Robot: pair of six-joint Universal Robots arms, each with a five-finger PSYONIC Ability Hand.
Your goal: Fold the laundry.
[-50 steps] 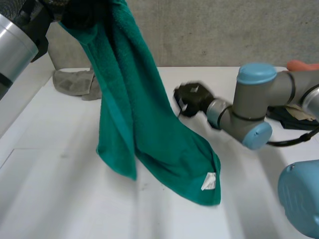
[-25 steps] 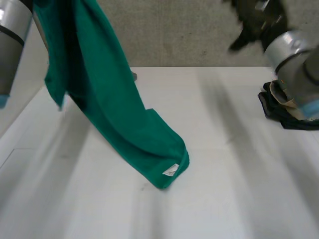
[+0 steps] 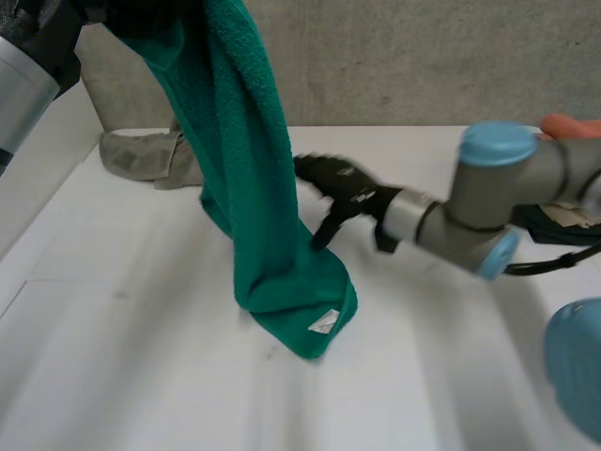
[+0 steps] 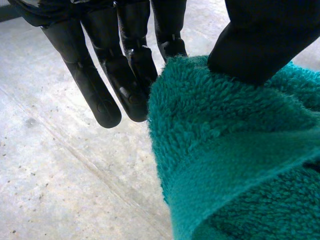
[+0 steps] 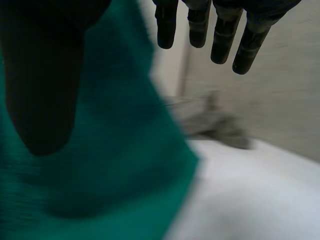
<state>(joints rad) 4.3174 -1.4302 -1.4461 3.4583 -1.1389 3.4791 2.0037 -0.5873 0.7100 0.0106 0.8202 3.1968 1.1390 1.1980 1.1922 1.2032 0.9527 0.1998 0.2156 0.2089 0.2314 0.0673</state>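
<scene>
Here, in the left wrist view, the left robot hand [image 4: 125, 65] pinches a fold of the green towel [image 4: 235, 165] between thumb and straight fingers. In the right wrist view, the right robot hand [image 5: 200, 25] is spread wide and holds nothing, with the towel beside its thumb and a grey cloth [image 5: 215, 122] beyond its fingertips. In the head view, the towel hangs with its lower end bunched on the white tabletop [image 3: 423, 376], the right robot hand just beside it.

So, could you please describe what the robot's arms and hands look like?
Both arms are round grey metal tubes. The right arm has rounded joints closed by light-blue caps, and the left arm shows a shiny silver-grey segment. The left hand and right hand are matte black, with slim round-tipped fingers and a broader thumb.
</scene>
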